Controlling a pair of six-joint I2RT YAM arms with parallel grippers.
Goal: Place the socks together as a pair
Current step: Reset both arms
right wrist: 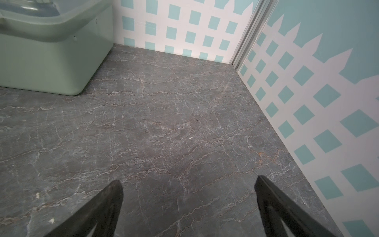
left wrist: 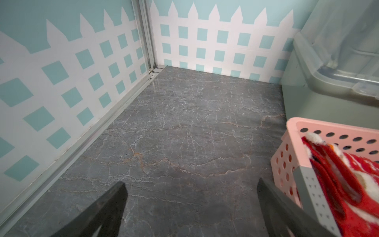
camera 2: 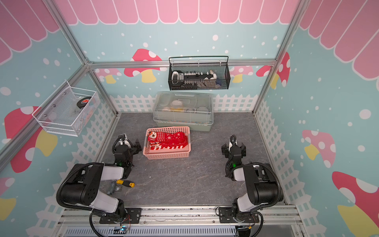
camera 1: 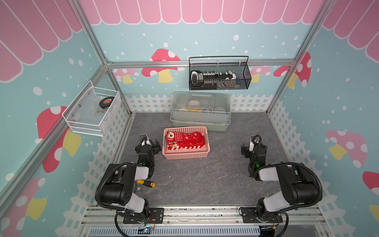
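Note:
The socks (camera 1: pixel 185 140) (camera 2: pixel 168 139) lie stacked in a pink perforated basket (camera 1: pixel 185 156) (camera 2: pixel 167 157) on the grey floor in both top views. They are red, with snowflakes on top, white stripes below and a face at one cuff. My left gripper (camera 1: pixel 150 144) (camera 2: pixel 132 144) hovers open just left of the basket. In the left wrist view the gripper (left wrist: pixel 190 184) holds nothing, with the socks (left wrist: pixel 344 180) and basket (left wrist: pixel 287 164) beside one finger. My right gripper (camera 1: pixel 253 147) (right wrist: pixel 188 182) stands open over bare floor, well right of the basket.
A green storage box with a clear lid (camera 1: pixel 200 115) stands right behind the basket. A yellow-handled screwdriver (camera 1: pixel 146 183) lies by the left arm. A black mesh basket (camera 1: pixel 219 73) hangs on the back wall, a white one (camera 1: pixel 92 110) on the left wall.

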